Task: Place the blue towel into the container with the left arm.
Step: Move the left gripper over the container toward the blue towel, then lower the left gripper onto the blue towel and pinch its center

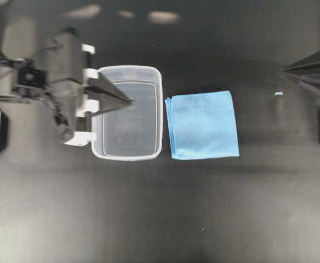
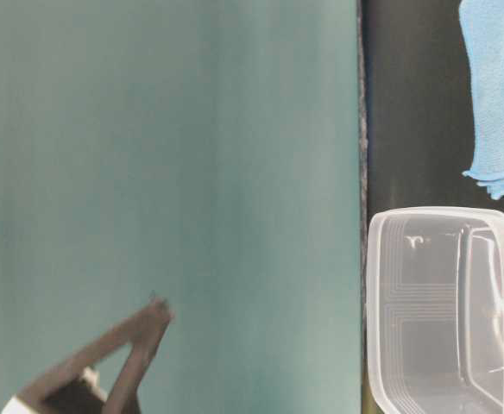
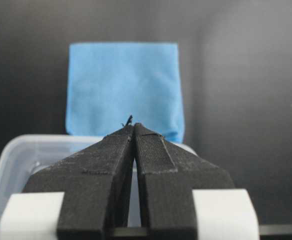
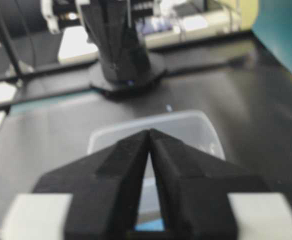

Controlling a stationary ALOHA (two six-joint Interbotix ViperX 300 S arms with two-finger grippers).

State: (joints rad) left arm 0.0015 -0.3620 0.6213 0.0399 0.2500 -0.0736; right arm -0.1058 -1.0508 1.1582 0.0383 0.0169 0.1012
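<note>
The blue towel (image 1: 203, 125) lies flat and folded on the black table, just right of the container (image 1: 128, 150), a clear plastic tub standing empty. My left gripper (image 1: 131, 101) is shut and empty, its pointed tips over the tub's upper middle, above it. In the left wrist view the shut tips (image 3: 132, 125) point over the tub rim (image 3: 16, 147) toward the towel (image 3: 122, 85) beyond. My right gripper (image 1: 283, 71) is shut and empty at the far right edge, well apart from the towel. In the right wrist view its tips (image 4: 149, 131) stand before the tub (image 4: 196, 125).
The left arm's base (image 4: 121, 50) stands beyond the tub in the right wrist view. A small pale speck (image 1: 278, 93) lies on the table right of the towel. In the table-level view a teal wall (image 2: 166, 172) fills the left; the tub (image 2: 425, 310) and towel (image 2: 498, 95) sit at right.
</note>
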